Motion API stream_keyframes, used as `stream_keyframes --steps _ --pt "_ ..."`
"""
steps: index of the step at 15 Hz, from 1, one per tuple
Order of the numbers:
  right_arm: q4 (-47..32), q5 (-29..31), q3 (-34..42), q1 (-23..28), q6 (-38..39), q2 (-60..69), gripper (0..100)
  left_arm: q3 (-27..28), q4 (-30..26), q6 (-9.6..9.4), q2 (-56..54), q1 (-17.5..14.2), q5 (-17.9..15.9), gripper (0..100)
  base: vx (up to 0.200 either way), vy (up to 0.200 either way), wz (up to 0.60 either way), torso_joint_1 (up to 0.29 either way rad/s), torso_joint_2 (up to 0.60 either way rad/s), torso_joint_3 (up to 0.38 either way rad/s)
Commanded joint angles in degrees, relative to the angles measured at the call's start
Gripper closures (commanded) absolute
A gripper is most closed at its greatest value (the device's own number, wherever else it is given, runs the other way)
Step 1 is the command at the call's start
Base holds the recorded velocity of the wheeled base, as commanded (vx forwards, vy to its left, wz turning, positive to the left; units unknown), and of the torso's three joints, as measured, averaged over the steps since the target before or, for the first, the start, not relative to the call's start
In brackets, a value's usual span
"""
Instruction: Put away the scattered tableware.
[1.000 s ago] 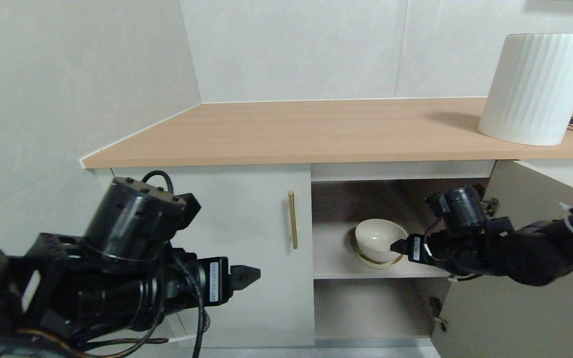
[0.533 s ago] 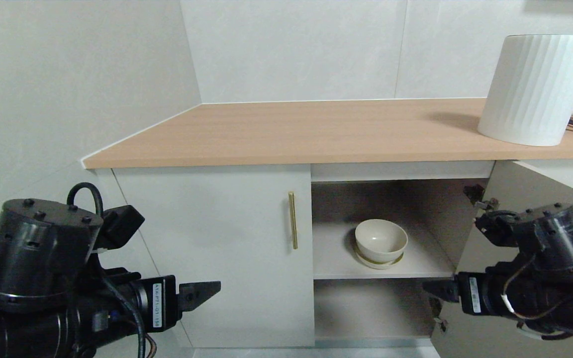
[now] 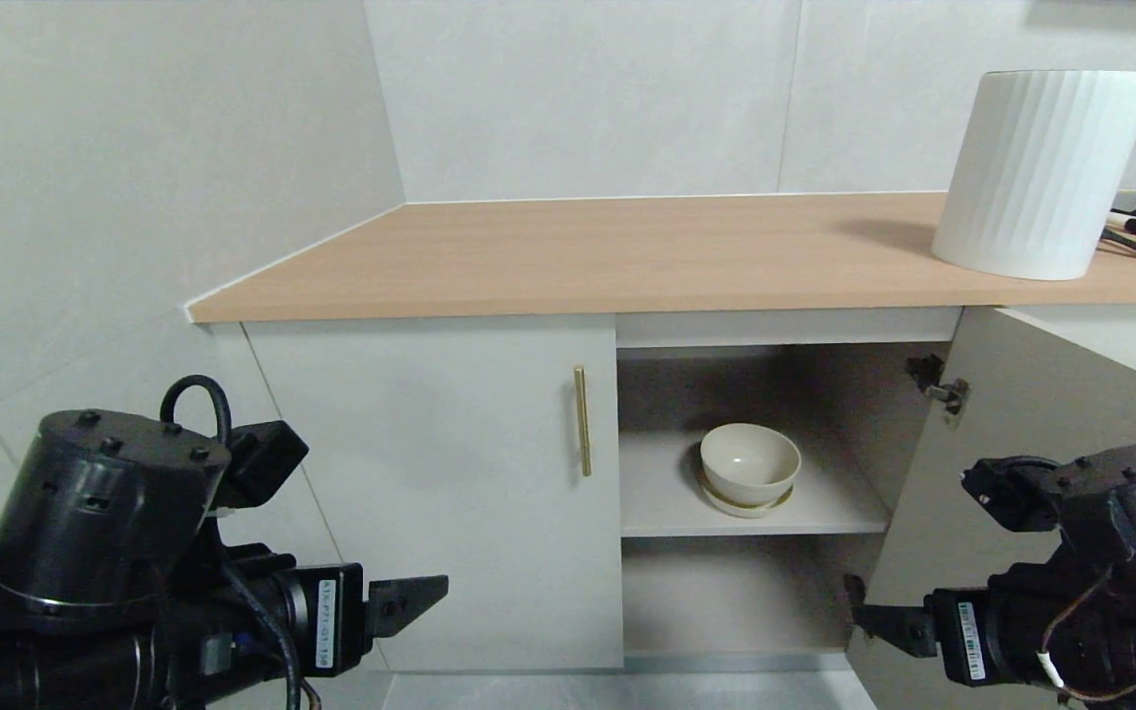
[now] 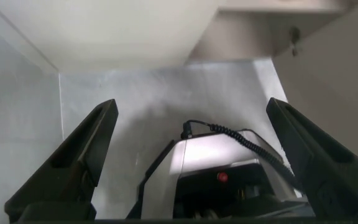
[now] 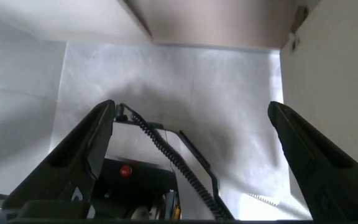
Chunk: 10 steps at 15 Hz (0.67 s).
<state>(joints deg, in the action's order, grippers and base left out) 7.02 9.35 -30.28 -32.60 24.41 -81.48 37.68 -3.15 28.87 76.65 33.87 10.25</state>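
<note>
The bowl [image 3: 750, 463] sits on the cupboard shelf [image 3: 824, 511], left tool [image 3: 430, 592] and right tool [image 3: 864, 619] both gaping empty, but the right one hangs just beside the open door [image 3: 1022, 404] and could clip it

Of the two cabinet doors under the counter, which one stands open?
The right door: it is swung outward, exposing the bowl on the upper shelf. The left door, with the gold handle, is shut flat.
</note>
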Motion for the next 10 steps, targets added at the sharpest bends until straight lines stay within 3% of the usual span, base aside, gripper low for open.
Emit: stream_keyframes --steps 1,10 --pt "0.01 0.14 0.13 -0.01 -0.06 0.01 0 -0.06 -0.02 0.05 0.6 0.06 0.03 0 -0.2 0.0 0.0 0.002 0.0 -0.002" --pt "-0.08 0.32 0.31 -0.01 -0.06 -0.26 0 -0.15 -0.11 0.05 0.69 0.15 -0.06 0 -0.2 0.0 0.0 0.003 0.0 0.006"
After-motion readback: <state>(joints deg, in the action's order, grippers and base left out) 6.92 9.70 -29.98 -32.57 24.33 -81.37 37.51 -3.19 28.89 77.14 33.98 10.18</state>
